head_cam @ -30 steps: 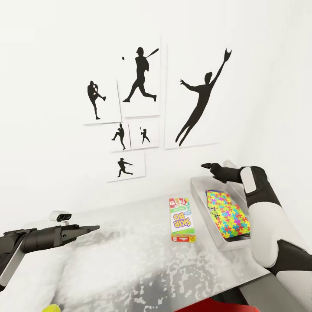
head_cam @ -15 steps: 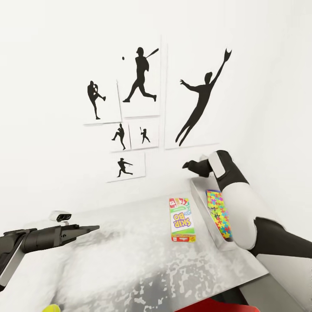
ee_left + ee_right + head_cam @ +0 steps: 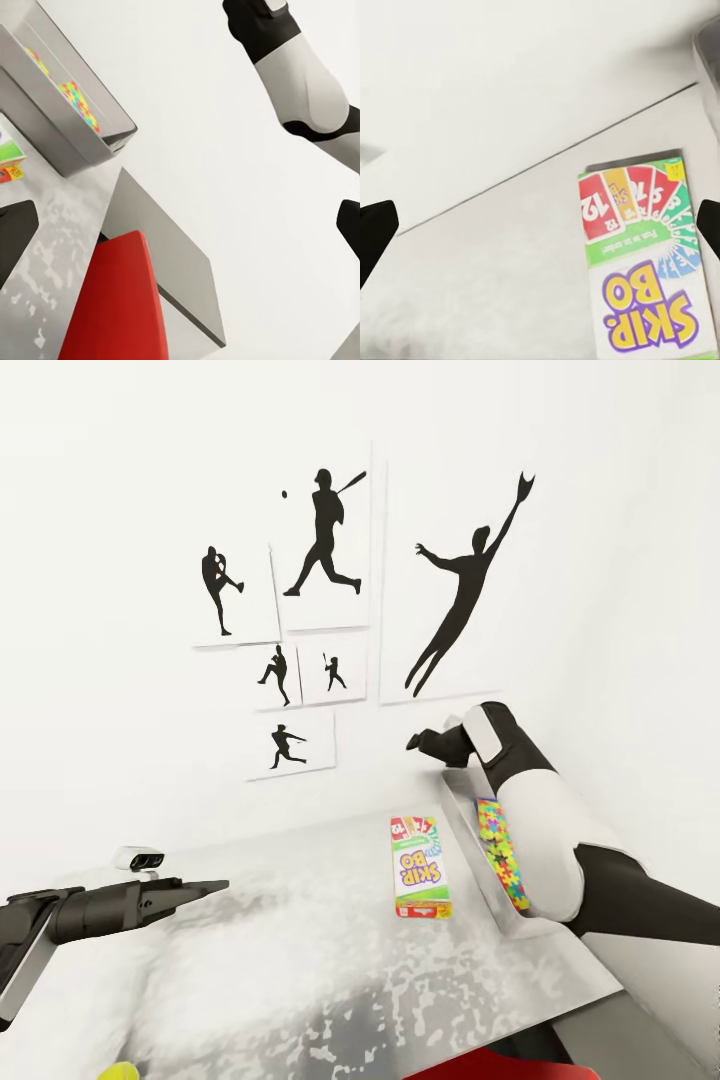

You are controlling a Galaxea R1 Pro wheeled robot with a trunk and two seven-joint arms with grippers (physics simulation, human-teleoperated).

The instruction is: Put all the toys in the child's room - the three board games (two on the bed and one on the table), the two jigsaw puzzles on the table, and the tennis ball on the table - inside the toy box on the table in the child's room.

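- Left gripper [image 3: 205, 886] is hovering low over the table's [image 3: 300, 960] left part, fingers spread wide, seen edge-on in the head view, pinching nothing. My read: it is idling clear of the work, well apart from every toy.
- A small white camera [image 3: 138, 856] is mounted on the wrist just behind that gripper.
- A yellow-green curved edge [image 3: 118, 1071] is peeking in at the head view's bottom left; possibly the ball, too little showing to be sure.
- One game [image 3: 419, 865] is lying flat and face up on the table, just beside the box's near wall, not yet inside. Probably the next pickup, being the nearest loose toy.
- Right gripper [image 3: 426, 741] is hanging past the box's left side, over the table behind the game, near the wall. In the right wrist view its dark fingertips [image 3: 376, 232] are sitting at opposite edges, so spread wide, carrying nothing, with the game [image 3: 649, 259] lying between and below them: likely lining up for a grasp.
- Box [image 3: 465, 830] is resting at the table's right end; the right forearm is crossing over it and covering much of the inside.
- Count: one puzzle [image 3: 500, 850] is visibly lying inside the box; whether a second is lying under it, cannot tell. One game showing; one box; two grippers.
- A red object [image 3: 116, 300] is standing below the table's right edge.
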